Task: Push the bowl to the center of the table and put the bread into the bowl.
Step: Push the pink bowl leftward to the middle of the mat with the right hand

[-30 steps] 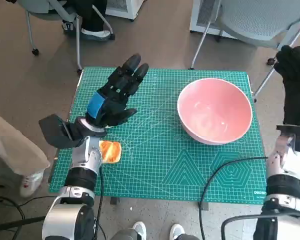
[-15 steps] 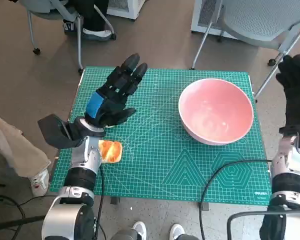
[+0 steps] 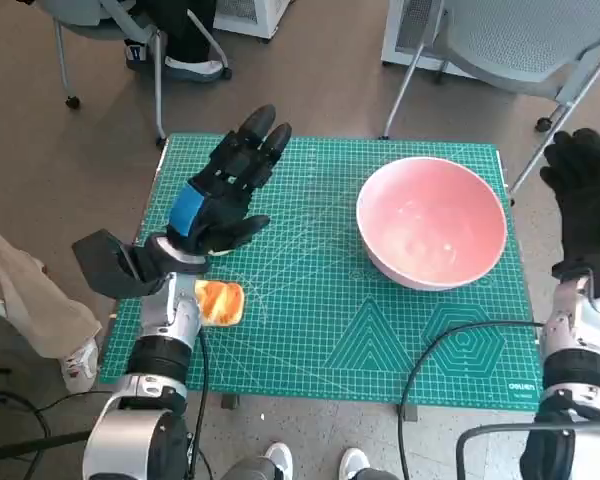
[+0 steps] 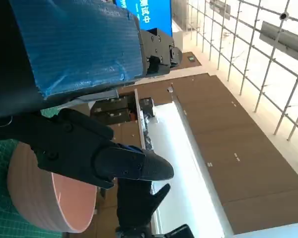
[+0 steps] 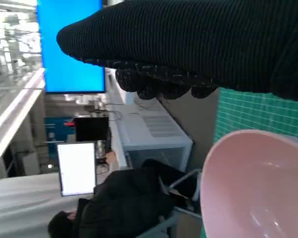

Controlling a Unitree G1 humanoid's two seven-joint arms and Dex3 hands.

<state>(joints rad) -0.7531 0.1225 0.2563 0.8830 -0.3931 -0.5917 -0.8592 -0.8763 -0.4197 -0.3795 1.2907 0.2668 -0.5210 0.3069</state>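
A large pink bowl (image 3: 431, 221) stands empty on the right part of the green cutting mat (image 3: 310, 330); its rim also shows in the left wrist view (image 4: 49, 203) and the right wrist view (image 5: 253, 183). A toasted piece of bread (image 3: 220, 302) lies on the mat near the left front, partly under my left wrist. My left hand (image 3: 223, 190) hovers above the mat's left half, fingers stretched out, holding nothing. My right hand (image 3: 583, 195) is raised just off the table's right edge, beside the bowl, fingers spread and empty.
Grey chairs stand behind the table at the back left (image 3: 110, 30) and back right (image 3: 520, 45). A person's leg and shoe (image 3: 40, 320) are by the table's left side. A black cable (image 3: 450, 345) crosses the mat's front right corner.
My right hand has come down and inward toward the bowl's right side. The left hand has barely shifted. Bowl and bread have stayed where they were.
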